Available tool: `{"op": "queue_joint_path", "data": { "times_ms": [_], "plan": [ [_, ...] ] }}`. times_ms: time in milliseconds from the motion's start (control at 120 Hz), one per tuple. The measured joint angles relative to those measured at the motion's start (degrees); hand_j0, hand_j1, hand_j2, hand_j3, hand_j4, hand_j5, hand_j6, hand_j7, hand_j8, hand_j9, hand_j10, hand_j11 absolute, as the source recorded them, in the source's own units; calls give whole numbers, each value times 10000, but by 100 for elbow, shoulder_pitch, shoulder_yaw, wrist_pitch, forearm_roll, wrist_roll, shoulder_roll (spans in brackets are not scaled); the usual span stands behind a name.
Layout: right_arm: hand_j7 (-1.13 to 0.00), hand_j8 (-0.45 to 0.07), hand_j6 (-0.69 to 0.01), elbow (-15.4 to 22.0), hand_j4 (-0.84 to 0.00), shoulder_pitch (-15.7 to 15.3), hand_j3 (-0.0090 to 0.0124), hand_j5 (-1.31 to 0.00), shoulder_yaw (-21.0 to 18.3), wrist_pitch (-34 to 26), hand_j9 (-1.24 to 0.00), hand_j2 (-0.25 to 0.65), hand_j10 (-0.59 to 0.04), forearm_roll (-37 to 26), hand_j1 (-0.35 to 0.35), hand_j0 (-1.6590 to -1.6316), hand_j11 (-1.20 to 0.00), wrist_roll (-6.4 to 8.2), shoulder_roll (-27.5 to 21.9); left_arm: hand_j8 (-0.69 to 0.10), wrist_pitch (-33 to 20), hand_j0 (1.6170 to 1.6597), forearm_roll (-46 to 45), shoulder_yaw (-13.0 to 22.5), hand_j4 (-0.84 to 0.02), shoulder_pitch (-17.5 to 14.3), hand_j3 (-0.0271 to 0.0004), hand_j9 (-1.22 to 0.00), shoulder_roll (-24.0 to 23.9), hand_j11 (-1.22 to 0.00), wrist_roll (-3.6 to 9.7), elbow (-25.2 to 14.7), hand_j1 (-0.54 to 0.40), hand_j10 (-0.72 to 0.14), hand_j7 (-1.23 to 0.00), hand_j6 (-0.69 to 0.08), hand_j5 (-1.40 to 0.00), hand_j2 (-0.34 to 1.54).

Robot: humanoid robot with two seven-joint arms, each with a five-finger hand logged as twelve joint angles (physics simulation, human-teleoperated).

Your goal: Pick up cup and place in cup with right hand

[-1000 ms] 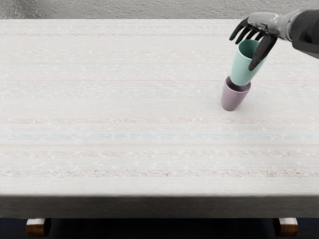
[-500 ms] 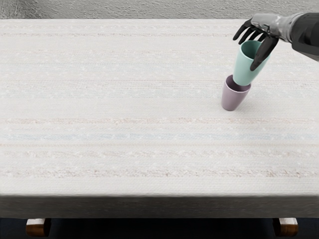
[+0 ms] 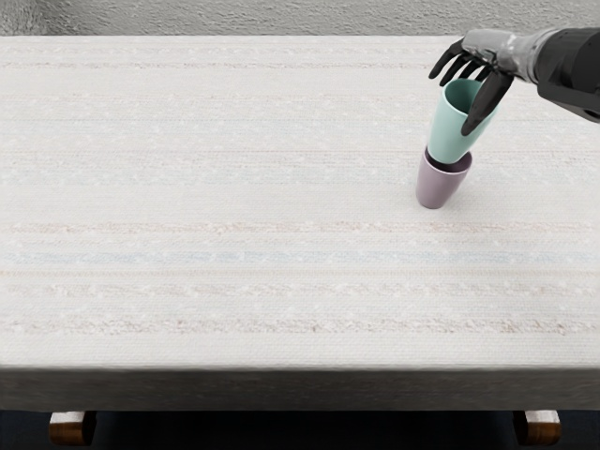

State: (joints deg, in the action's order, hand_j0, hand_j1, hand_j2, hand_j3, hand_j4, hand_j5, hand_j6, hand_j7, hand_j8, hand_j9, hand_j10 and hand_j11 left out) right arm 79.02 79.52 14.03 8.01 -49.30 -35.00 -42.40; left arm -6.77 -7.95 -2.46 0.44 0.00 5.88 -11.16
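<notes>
My right hand (image 3: 459, 101) comes in from the right edge near the back of the table, its fingers closed around the upper part of the mint green cup (image 3: 450, 128). That cup is upright with a slight tilt, its base overlapping the mouth of the purple cup (image 3: 438, 186). The purple cup stands upright on the table. Whether the green base is inside the purple rim or just above it, I cannot tell. The left hand is out of view.
A pale striped cloth covers the table (image 3: 234, 206), whose front edge (image 3: 300, 386) runs across the lower picture. Behind the table is a rough grey surface (image 3: 253, 17).
The right hand and green cup shifted slightly right, then back left and a little down, over the purple cup. The purple cup has stayed still.
</notes>
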Motion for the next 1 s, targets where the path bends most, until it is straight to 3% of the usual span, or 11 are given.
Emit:
{"op": "queue_joint_path", "data": {
  "times_ms": [292,450,550,783,1000],
  "plan": [
    [-5048,-3539,-3908,0,-3896,-43,0,-5058,-5,-1,-5068,730,-3694,-5,706,-16580,-5059,0,-36,-4,0,16581,2,0,-3,0,0,-1,0,-1,0,0,3491,-3,-1,-5,-1,1],
    [-3113,-2259,-2434,-26,-2420,-67,0,-3122,0,-189,-3125,231,-2324,-1,-842,-16580,-3120,0,-9,-4,0,16581,0,0,-3,0,0,-1,0,-1,0,0,3491,-3,-1,-5,-1,1],
    [-2306,-1712,-1824,-32,-1808,-74,0,-2314,2,-236,-2316,89,-1746,-2,-1507,-16580,-2312,0,4,-4,0,16581,0,0,-3,0,0,-1,0,-1,0,0,3491,-3,-1,-5,-1,1],
    [-1110,-871,-917,83,-898,-129,0,-1117,61,-184,-1116,-15,-871,127,-2525,-16581,-1114,0,-24,-4,0,16581,-2,0,-3,0,0,-1,0,-1,0,0,3491,-3,-1,-5,-1,1],
    [-610,-508,-533,327,-514,-154,0,-617,348,242,-615,-31,-498,646,-2956,-16581,-613,0,-158,-4,0,16581,0,0,-3,0,0,-1,0,-1,1,0,3491,-3,-1,-5,-1,1]
  ]
}}
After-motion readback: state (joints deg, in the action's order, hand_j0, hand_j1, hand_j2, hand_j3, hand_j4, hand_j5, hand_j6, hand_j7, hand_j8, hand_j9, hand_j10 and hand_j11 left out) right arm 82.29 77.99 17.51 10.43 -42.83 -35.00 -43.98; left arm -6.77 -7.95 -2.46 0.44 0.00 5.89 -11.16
